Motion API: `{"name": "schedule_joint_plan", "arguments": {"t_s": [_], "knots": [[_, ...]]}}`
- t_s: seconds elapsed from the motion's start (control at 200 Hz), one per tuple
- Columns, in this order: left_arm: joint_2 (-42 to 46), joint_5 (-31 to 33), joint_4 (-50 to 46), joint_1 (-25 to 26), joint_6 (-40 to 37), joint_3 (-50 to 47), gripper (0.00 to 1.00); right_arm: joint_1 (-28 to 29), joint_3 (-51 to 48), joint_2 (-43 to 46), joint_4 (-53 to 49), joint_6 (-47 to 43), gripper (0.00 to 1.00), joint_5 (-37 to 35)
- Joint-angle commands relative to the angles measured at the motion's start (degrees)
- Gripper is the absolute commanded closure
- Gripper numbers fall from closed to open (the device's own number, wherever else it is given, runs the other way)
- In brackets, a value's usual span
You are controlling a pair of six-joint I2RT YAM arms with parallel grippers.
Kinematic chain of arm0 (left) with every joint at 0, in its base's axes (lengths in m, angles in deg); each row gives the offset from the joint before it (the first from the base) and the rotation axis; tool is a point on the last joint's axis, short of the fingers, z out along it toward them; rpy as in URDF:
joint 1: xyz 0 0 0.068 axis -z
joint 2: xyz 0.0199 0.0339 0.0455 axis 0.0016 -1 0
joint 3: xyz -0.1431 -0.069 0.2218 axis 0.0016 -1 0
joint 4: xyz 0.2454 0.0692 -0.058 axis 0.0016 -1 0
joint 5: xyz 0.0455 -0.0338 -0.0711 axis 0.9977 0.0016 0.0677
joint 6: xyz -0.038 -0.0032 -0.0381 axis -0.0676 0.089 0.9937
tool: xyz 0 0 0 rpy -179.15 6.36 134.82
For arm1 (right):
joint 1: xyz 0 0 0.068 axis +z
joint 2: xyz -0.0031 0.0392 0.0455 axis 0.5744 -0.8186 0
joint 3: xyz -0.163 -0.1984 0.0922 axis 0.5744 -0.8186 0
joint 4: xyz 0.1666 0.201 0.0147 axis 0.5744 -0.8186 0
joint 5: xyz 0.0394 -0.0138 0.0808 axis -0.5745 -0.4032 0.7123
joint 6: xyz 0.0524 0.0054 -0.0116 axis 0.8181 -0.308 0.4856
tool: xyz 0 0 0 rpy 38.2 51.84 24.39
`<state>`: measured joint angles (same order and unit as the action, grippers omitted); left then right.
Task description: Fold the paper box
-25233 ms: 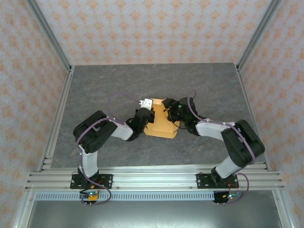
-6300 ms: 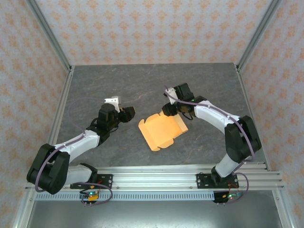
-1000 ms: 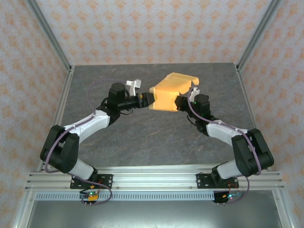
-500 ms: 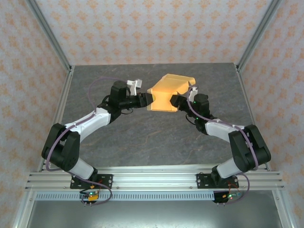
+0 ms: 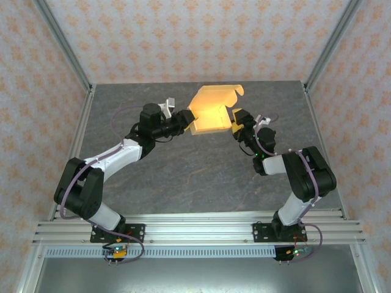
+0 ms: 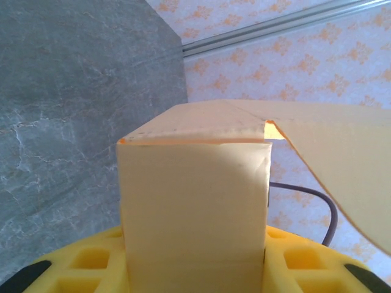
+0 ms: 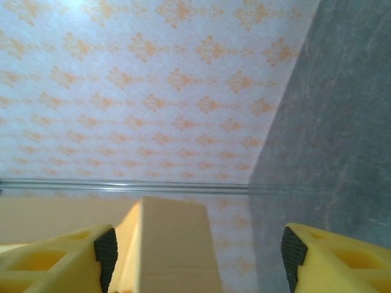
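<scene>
Right now I have the paper box [image 5: 211, 110] lifted clear of the table [image 5: 183, 177], hanging between my two grippers. The left gripper [image 5: 184, 120] is clamped on it. In its wrist view a folded panel of the box fills the gap between the yellow fingers [image 6: 91, 265] and stands straight out ahead of them, with a loose flap [image 6: 342, 159] sweeping off to the right. The right gripper [image 5: 236, 126] is spread wide. Its wrist view has a box panel between the fingers, close by the left pad [image 7: 105, 247] and well apart from the right one, so it grips nothing. I judge this as mid-fold: walls raised, flaps not yet tucked. Next I would close the right fingers on that panel, or nudge it inward, gently, since thin card creases easily.
</scene>
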<state>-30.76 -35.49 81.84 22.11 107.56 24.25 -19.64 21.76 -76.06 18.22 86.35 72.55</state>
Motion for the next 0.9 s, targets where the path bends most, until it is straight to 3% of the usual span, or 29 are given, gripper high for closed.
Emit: {"name": "schedule_joint_plan", "arguments": {"t_s": [0.0, 0.215, 0.641, 0.896], "knots": [[1.07, 0.88, 4.72, 0.00, 4.12, 0.51, 0.68, 0.80, 3.53, 0.26, 7.14, 6.82, 0.27, -2.22], [0.31, 2.12, 10.57, 0.15, 9.79, -0.56, 0.68, 3.00, 6.70, -1.28, 7.12, 13.11, 0.25, -4.79], [0.66, 3.57, 12.12, 0.59, 11.26, -0.06, 0.68, 4.49, 6.94, -4.39, 7.19, 14.69, 0.22, -3.46], [-1.19, 3.36, 12.97, 1.58, 11.94, 0.79, 0.67, 4.70, 9.68, -3.70, 7.18, 16.42, 0.26, -3.22]]}}
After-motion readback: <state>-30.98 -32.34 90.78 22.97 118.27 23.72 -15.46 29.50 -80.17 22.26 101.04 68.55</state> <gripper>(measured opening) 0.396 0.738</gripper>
